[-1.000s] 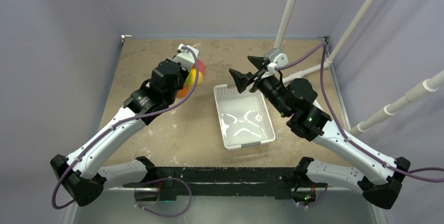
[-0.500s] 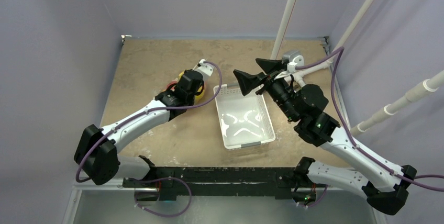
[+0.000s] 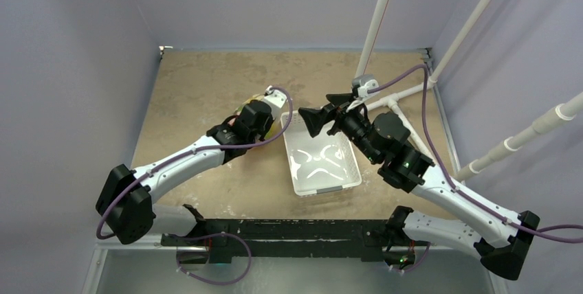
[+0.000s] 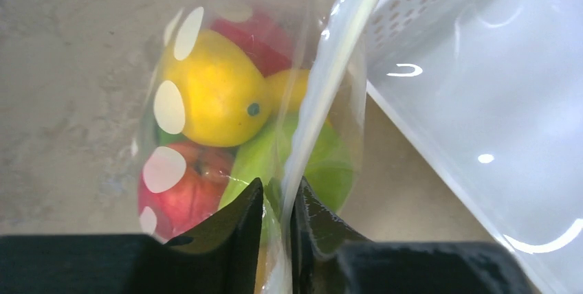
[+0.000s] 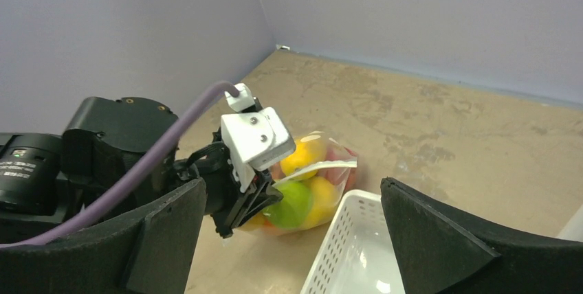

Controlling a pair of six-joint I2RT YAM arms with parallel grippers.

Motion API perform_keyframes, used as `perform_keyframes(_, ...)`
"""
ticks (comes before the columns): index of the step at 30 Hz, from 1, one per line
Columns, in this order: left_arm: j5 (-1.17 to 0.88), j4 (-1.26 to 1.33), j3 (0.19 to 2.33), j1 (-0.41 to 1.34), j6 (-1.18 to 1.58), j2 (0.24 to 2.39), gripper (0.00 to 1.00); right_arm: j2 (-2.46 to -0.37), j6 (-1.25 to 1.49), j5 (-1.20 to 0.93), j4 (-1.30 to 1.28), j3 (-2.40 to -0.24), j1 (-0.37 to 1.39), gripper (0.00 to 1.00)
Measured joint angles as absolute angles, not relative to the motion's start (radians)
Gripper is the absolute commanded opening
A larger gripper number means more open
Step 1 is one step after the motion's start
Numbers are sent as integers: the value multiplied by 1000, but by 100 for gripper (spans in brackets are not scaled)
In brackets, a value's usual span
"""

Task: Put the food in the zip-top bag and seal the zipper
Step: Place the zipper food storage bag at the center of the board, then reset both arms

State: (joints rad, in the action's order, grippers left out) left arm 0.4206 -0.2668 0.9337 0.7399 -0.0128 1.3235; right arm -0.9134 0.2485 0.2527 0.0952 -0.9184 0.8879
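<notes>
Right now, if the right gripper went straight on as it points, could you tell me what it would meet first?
Depth is unclear, so I can't say what would come first. In view is the zip-top bag of food, pinched by the left gripper; the right gripper points past the white tray.

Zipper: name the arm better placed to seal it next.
Left. The left tool is shut on the zipper, with the food inside the bag. The right tool is open above the tray's corner, apart from the bag.
</notes>
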Motion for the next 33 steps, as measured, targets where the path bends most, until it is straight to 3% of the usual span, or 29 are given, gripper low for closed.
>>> perform_keyframes(5,307,-278,881,743,93,1260,50,-913,302,247,97,-875,888,99)
perform_keyframes(6,284,-278,869,743,115,1243,58,-913,313,249,98,-869,888,99)
perform_keyframes(8,240,-274,849,743,151,1213,85,-913,344,253,99,-855,888,99)
perform_keyframes(10,198,-268,830,743,191,1192,92,-913,384,263,99,-842,888,99)
perform_keyframes(17,91,-267,803,748,307,1144,99,-896,492,297,105,-794,888,99)
perform_keyframes(33,131,-433,960,748,344,1065,99,-912,628,413,28,-798,888,99)
